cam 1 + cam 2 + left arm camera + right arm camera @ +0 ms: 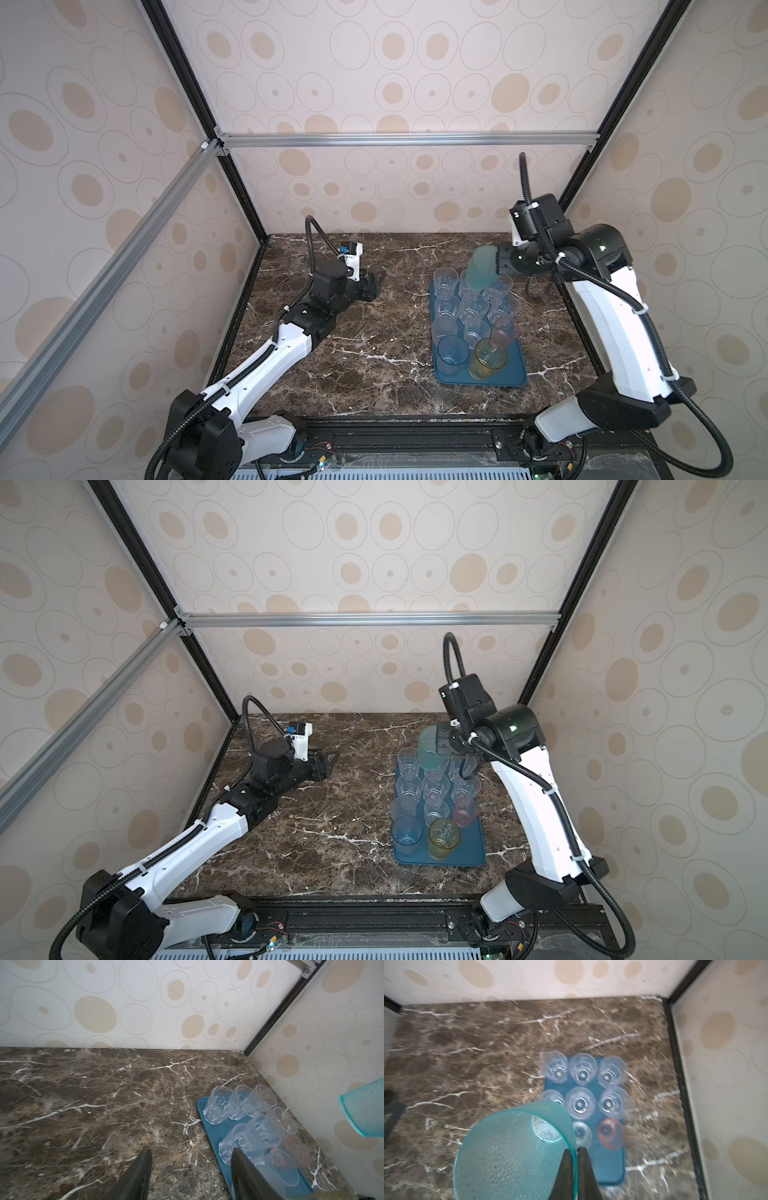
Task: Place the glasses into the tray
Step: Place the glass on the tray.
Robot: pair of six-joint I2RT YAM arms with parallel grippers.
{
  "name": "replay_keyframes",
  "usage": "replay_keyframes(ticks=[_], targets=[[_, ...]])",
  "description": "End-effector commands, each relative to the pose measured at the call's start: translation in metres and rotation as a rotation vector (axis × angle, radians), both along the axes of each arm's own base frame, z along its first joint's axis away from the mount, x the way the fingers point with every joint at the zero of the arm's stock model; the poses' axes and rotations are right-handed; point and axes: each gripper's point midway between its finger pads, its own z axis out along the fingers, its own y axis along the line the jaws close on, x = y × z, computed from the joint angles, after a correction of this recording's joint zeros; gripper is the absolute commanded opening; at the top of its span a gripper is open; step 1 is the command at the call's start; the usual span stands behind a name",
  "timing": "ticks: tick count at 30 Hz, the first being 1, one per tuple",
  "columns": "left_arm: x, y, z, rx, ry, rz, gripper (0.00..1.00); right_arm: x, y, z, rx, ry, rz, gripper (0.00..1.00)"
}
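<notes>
Teal glass pinched at rim by right gripper, hanging over tray far end. Approx. eleven other glasses in tray; they overlap, count unsure. None seen on table, so prob. the last. Left gripper half-open, empty.

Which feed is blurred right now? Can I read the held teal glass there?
Right wrist view: motion-smeared, clear glasses on the tray ghosted, yet the teal glass rim in the right gripper reads fine. Left wrist and both top views: sharp.

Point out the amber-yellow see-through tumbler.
In both top views the amber-yellow tumbler stands at the near end of the dark teal plastic tray, right of a blue tumbler.
</notes>
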Motion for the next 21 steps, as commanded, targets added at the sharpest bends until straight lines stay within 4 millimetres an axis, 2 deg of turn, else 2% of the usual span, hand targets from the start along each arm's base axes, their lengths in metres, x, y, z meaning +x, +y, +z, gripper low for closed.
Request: replay_keyframes(ticks=[1, 6, 10, 14, 19, 21], targets=[[-0.003, -0.018, 0.010, 0.005, -0.109, -0.022, 0.61, -0.038, -0.044, -0.022, -0.065, 0.110, -0.131, 0.00], [-0.011, -0.028, 0.004, 0.069, -0.199, -0.033, 0.62, -0.079, -0.085, -0.040, -0.105, 0.182, -0.292, 0.00], [-0.011, -0.025, -0.006, 0.099, -0.216, -0.027, 0.63, -0.104, -0.103, -0.063, -0.103, 0.252, -0.399, 0.00], [-0.009, -0.027, -0.017, 0.124, -0.211, -0.037, 0.63, -0.120, -0.109, -0.095, -0.076, 0.300, -0.483, 0.00], [-0.009, -0.028, -0.033, 0.146, -0.197, -0.048, 0.64, -0.132, -0.102, -0.150, 0.022, 0.350, -0.556, 0.00], [-0.009, -0.027, -0.036, 0.151, -0.195, -0.046, 0.64, -0.132, -0.098, -0.163, 0.053, 0.347, -0.565, 0.00]])
